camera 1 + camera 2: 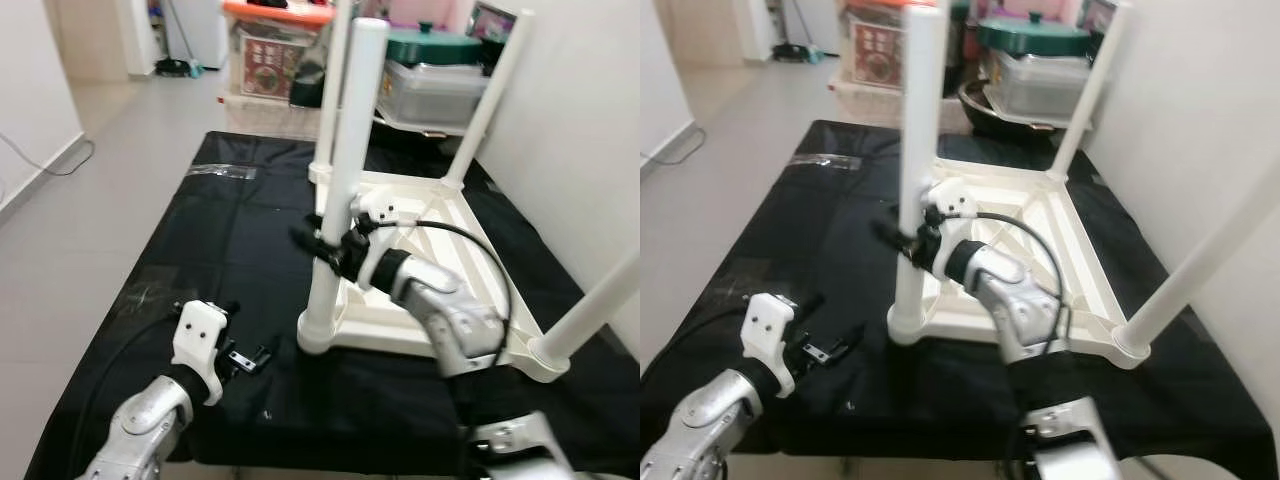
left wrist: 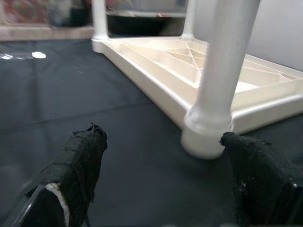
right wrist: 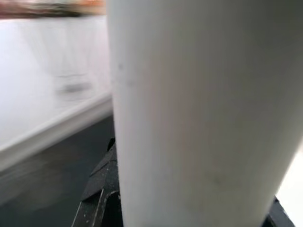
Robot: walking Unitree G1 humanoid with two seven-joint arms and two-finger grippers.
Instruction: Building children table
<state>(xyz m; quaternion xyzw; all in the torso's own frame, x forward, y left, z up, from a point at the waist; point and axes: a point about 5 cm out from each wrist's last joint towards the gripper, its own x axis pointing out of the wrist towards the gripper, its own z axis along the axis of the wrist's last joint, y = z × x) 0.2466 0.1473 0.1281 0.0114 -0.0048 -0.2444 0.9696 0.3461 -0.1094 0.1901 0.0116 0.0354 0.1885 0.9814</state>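
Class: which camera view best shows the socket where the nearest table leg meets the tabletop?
Left wrist view: the socket sits close and sharp between the open left claw. The eye views show it smaller. The right wrist view has just the leg.

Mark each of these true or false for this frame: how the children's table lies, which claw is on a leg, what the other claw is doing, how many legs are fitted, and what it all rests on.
1. The white children's table lies upside down, legs pointing up. True.
2. The left claw grips the near leg. False: the right claw is clamped on that leg; the left one hovers open over the black cloth just short of the leg's base.
3. Only two legs are fitted. False: four stand in the corners.
4. The table rests on bare floor tiles. False: it rests on the black cloth.
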